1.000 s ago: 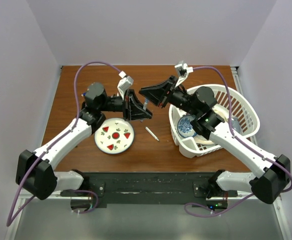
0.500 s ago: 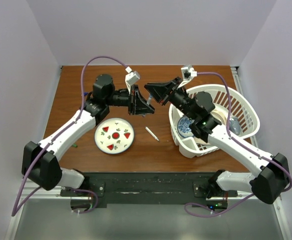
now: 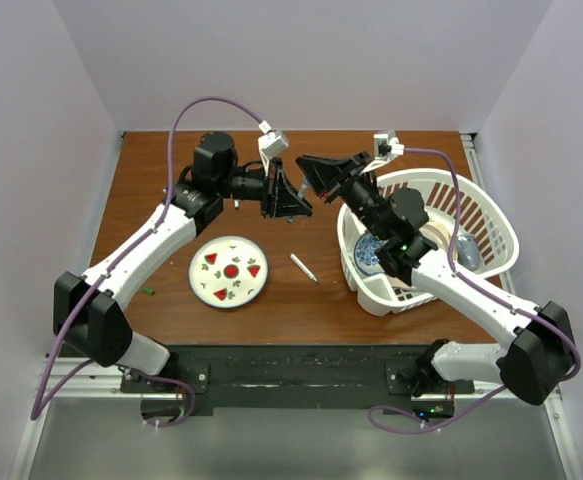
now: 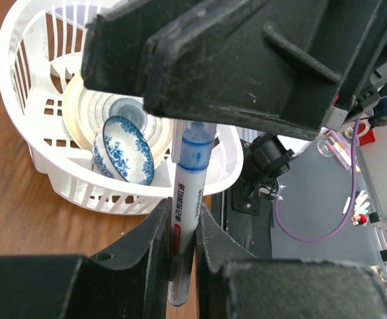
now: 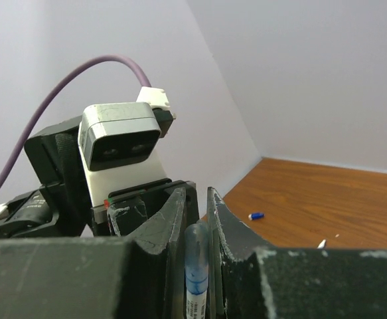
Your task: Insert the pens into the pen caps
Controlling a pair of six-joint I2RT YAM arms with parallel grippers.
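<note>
- White-barrelled pen (image 4: 183,199), printed along its side with a translucent blue end (image 4: 194,149), hung in the air above the far middle of the table (image 3: 301,300), spanning the two grippers.
- The left gripper (image 4: 180,219) was clamped on the barrel. The right gripper (image 5: 196,212) was pinched tight on the blue end.
- A second pen (image 3: 304,267) lay loose on the wood between the plate (image 3: 196,272) and the basket (image 3: 501,230).
- A blue cap (image 5: 256,216) lay apart on bare wood, and a green cap (image 3: 149,292) lay left of the plate.
- The table was brown wood grain, with pale lilac walls (image 3: 301,60) on three sides.
- The white basket on the right held a blue-patterned bowl (image 4: 128,149).
</note>
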